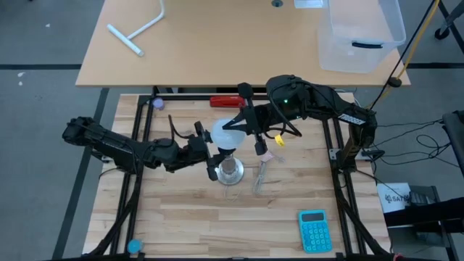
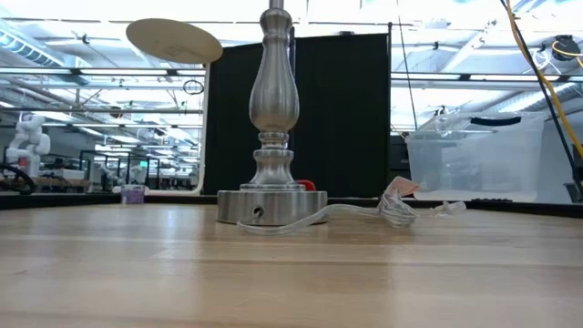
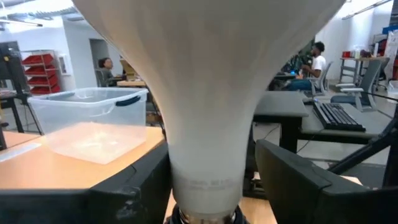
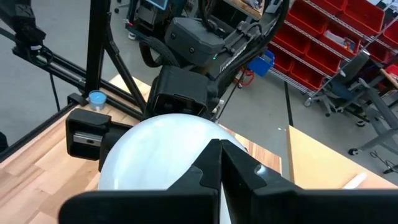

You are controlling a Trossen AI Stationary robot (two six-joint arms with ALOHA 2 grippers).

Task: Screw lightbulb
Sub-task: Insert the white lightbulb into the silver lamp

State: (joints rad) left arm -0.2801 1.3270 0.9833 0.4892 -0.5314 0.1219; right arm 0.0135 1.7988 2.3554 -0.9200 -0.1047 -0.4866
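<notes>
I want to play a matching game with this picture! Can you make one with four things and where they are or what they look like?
Things:
1. lightbulb
2. calculator
3. clear bin
4. right gripper

Clues:
A. blue, near the table's front edge
B. fingers shut, over the white dome
C. white, above the lamp stand
D. on the far tan table

Pairs: 1-C, 2-A, 3-D, 4-B

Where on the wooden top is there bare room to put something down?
Bare wood lies left of the calculator along the near edge, below the lamp base. Crowded around the lightbulb, where both claws meet, and by the clear cord.
</notes>
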